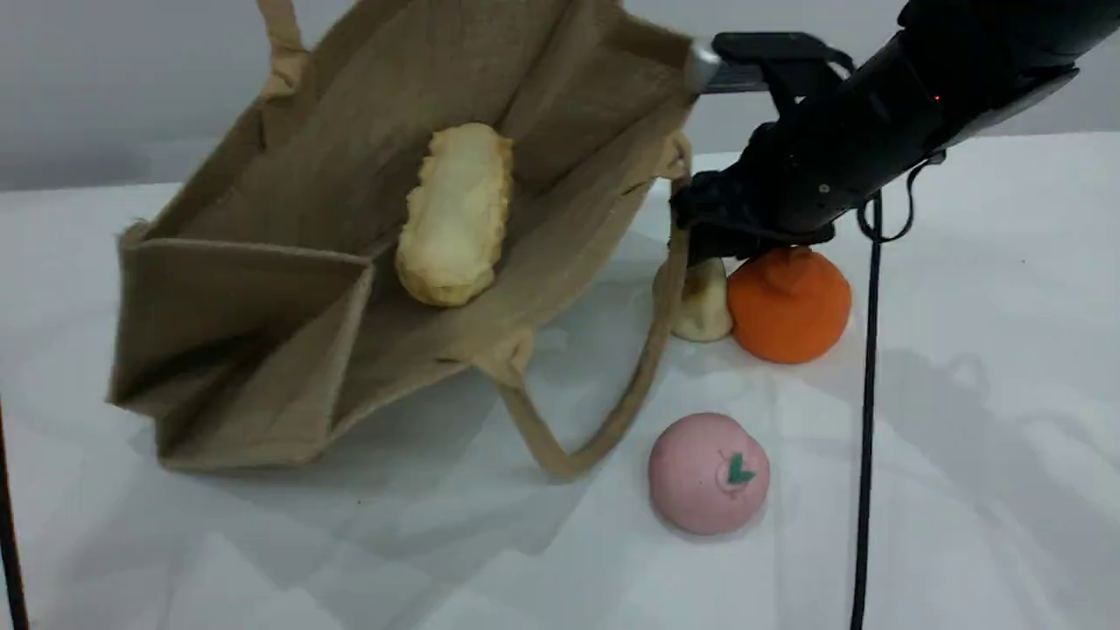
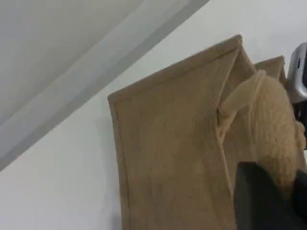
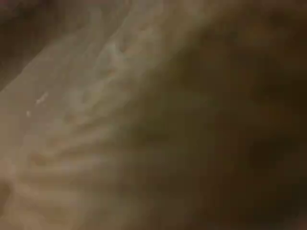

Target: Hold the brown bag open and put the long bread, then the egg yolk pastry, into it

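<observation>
A white cloth (image 1: 962, 525), softly creased and crossed by grey shadows, is covering the table, and a plain grey wall (image 1: 105, 87) is rising behind its far edge; the left wrist view is showing the same white surface meeting a paler wall along a grey band. The brown bag (image 1: 262, 289) is tilting on the left half of the cloth with its mouth gaping toward the camera. One beige handle (image 1: 567, 462) is drooping onto the cloth, while the other is running up out of the top of the scene view. The long bread (image 1: 455, 214) is lying inside the bag against its back panel, pale underside showing. In the left wrist view the left gripper (image 2: 268, 196) is pinching that upper handle, its jaws together on the thick strap. The egg yolk pastry (image 1: 704, 311) is sitting on the cloth just right of the bag, outside it, partly behind the drooping handle and touching an orange pear-shaped toy (image 1: 787, 306). The right gripper (image 1: 704, 249) is pressing down at the pastry's top, but its own body is hiding its jaws and the right wrist view is only a brown blur, so whether they are apart cannot be told. A pink ball (image 1: 709, 472) is resting nearer the camera, apart from the others, and a black cable (image 1: 866, 420) is hanging from the right arm across the cloth.
</observation>
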Controlling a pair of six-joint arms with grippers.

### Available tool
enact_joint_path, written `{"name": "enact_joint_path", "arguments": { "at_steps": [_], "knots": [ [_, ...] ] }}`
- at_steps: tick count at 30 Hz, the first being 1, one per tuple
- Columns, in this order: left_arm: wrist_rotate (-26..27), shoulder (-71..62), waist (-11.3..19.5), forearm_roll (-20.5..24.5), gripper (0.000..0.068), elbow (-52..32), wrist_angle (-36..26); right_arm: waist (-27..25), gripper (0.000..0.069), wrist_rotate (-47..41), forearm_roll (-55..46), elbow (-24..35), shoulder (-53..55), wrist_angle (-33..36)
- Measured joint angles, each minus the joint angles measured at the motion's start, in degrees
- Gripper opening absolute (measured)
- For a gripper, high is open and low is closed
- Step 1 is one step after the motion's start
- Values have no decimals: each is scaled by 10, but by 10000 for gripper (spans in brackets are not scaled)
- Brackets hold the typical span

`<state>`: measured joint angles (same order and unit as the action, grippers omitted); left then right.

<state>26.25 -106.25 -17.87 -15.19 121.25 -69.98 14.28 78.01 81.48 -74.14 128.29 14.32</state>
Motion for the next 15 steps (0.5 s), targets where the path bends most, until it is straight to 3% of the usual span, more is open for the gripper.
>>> {"name": "enact_joint_path", "arguments": {
  "at_steps": [11,15],
  "knots": [
    [0,0,0,1,93,0,0,7,419,50,33,-24,0,60],
    [0,0,0,0,93,0,0,6,419,67,46,-35,5,46]
  ]
}}
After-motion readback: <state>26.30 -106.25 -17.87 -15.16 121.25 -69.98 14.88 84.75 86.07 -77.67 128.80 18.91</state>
